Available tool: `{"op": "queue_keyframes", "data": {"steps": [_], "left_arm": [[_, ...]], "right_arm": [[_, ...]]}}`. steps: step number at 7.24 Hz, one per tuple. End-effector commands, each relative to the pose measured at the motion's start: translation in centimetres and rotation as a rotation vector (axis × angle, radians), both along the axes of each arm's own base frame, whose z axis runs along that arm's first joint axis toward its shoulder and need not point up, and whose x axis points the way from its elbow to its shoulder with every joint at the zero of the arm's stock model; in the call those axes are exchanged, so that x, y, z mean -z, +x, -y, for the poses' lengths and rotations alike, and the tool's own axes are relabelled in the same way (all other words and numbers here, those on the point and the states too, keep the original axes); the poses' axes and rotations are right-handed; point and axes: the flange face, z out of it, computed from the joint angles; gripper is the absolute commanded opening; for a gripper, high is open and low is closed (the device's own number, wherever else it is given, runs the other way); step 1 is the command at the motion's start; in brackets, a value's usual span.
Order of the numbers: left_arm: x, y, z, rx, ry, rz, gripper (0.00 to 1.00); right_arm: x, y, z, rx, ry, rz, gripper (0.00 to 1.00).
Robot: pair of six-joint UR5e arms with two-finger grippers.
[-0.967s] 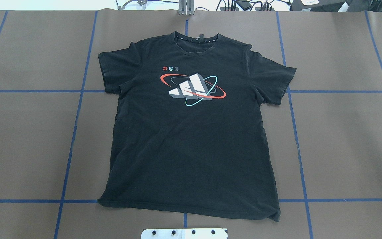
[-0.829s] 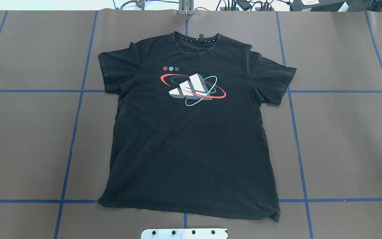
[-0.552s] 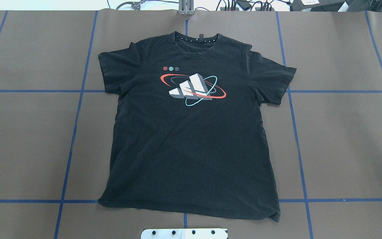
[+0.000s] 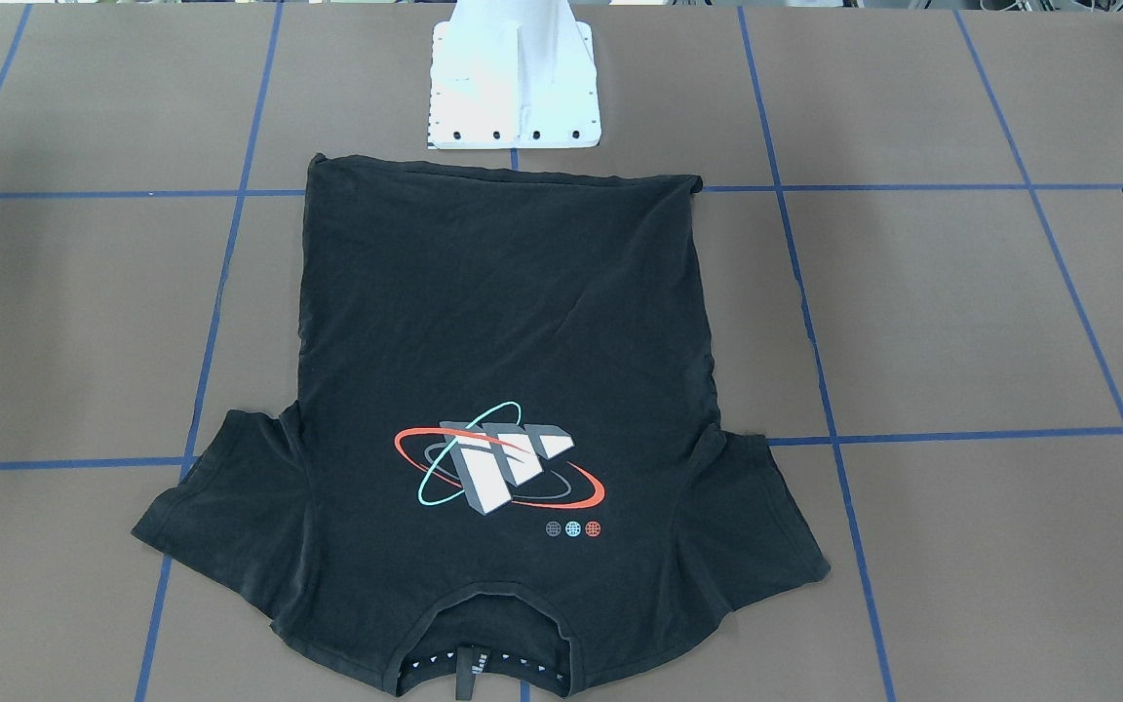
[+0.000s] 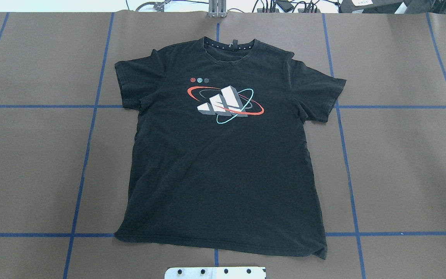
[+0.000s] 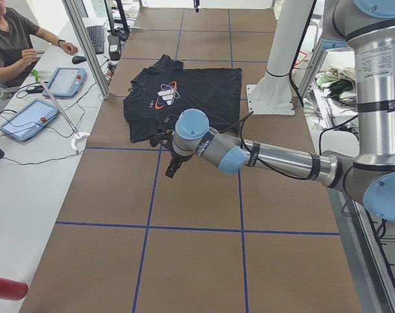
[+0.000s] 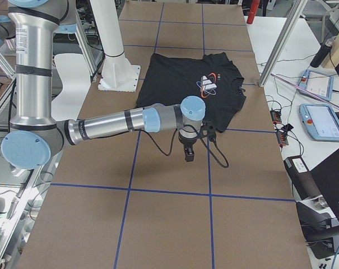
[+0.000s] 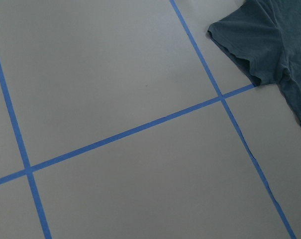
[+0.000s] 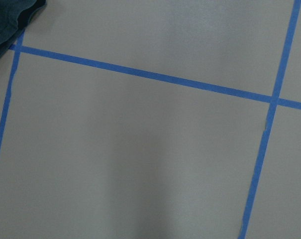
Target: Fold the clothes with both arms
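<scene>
T-shirt [image 5: 223,162], black, spread flat, print up, on brown table [image 5: 401,155], hem just in front of white pedestal [image 4: 513,88]. Left gripper [image 6: 170,171] and right gripper [image 7: 188,156] hanging over bare table either side of pedestal, holding nothing; finger spread impossible to tell.

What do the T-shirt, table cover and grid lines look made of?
The T-shirt: soft knit fabric, likely cotton, matte faded black; it lies limp with fine wrinkles. The table cover: brown paper-like sheet, matte and flat. The grid lines: probably blue adhesive tape; edges waver slightly.
</scene>
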Motion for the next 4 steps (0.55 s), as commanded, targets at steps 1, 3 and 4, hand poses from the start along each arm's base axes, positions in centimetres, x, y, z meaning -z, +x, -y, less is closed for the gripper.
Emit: {"op": "queue_keyframes", "data": {"steps": [1,3,4], "left_arm": [[1.1,0.1,0.2,0.004,0.034,0.013,1.0],[0.0,-0.7,1.5,0.099,0.049,0.154,1.0],[-0.5,-0.7,1.6,0.099,0.042,0.158,1.0]], "right_arm": [[0.5,-4.2,4.7,0.04,0.012,0.003,1.0],[4.6,-8.9,8.5,0.035,0.015,0.007,1.0],[5.2,-11.4,11.1,0.038,0.017,0.008,1.0]]}}
